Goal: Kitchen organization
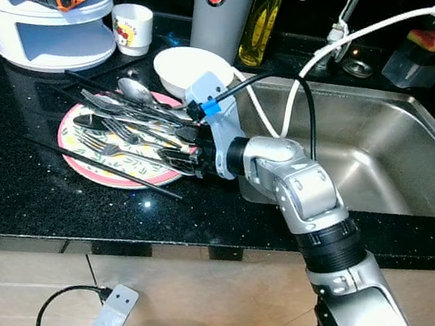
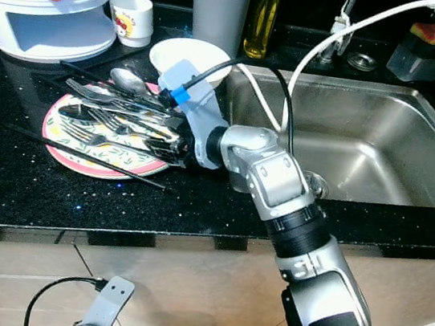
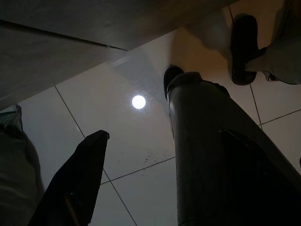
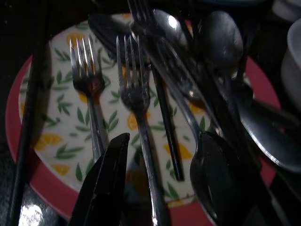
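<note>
Reading from largest to smallest, we begin with the black speckled surface, which carries everything, and the steel sink at 3 o'clock of the plate. Next comes the white tiered rack at 10 o'clock, then the grey canister and the oil bottle at 12 o'clock. The white bowl sits just beyond the plate, with a small printed cup near the rack.

The leaf-patterned plate with its red rim lies on the surface and bears the cutlery pile: forks, spoons and knives heaped crosswise, while black chopsticks lie across its near edge.

The right gripper is low over the 3 o'clock edge of the plate; its fingers stand moderately apart, straddling a fork handle, and they do not look closed on it. The left gripper hangs idle toward the tiled floor, fingers apart and holding nothing.

We judge the task barely begun: the cutlery remains unsorted on the plate, nothing appears lifted yet, and each piece, the bowl and the cup await placing.
</note>
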Available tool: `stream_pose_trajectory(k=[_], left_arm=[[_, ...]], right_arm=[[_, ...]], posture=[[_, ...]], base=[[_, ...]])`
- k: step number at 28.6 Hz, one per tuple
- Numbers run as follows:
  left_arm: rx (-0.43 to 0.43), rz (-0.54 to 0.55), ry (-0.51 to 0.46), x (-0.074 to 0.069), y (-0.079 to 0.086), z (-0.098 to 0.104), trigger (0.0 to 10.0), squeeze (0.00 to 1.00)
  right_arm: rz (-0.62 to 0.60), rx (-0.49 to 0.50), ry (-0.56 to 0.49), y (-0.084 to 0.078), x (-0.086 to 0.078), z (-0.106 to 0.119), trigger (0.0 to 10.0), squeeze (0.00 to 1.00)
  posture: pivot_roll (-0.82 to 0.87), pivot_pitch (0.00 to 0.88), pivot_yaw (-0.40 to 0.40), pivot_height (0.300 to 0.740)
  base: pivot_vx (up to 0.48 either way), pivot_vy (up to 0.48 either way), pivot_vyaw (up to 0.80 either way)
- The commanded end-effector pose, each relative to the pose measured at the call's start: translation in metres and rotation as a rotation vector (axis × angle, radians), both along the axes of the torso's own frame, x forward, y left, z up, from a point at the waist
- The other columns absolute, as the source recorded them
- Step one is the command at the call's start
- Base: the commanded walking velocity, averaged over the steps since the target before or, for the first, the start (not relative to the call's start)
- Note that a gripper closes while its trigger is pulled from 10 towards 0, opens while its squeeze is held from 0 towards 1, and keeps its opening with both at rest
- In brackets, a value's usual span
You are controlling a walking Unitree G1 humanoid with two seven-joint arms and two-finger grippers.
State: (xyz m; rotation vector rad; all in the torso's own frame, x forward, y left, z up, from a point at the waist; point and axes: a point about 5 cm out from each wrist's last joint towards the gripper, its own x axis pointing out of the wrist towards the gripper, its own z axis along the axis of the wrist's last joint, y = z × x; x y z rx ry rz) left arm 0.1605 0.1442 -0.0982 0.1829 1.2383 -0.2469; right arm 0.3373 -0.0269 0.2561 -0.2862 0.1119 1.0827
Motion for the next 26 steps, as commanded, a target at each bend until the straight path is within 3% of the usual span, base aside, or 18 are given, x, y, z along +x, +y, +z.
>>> stream_pose_trajectory(k=[1,3,5,16,26], left_arm=[[-0.003,0.009,0.110,-0.025,-0.001,-0.009,10.0,0.00],[-0.003,0.007,0.111,-0.025,-0.001,-0.009,10.0,0.00],[-0.003,0.007,0.111,-0.025,-0.001,-0.009,10.0,0.00],[-0.006,0.009,0.111,-0.025,-0.001,-0.009,10.0,0.00],[-0.005,0.008,0.112,-0.025,-0.002,-0.009,10.0,0.00]], right_arm=[[0.010,0.064,-0.018,0.000,0.001,0.013,10.0,0.00],[0.051,0.142,-0.011,0.000,-0.003,0.024,10.0,0.00],[0.063,0.144,-0.013,0.000,-0.004,0.025,10.0,0.00],[0.157,0.020,0.024,0.007,-0.016,0.005,10.0,0.00],[0.063,-0.116,0.040,0.005,-0.006,-0.014,10.0,0.00]], posture=[[0.03,0.063,-0.078,0.740],[0.03,0.066,-0.076,0.740],[0.03,0.068,-0.075,0.740],[0.02,0.069,-0.081,0.740],[0.03,0.066,-0.085,0.740]], base=[[0.000,0.000,0.00],[0.000,0.000,0.00],[0.000,0.000,0.00],[0.000,0.000,0.00],[0.000,0.000,0.00]])
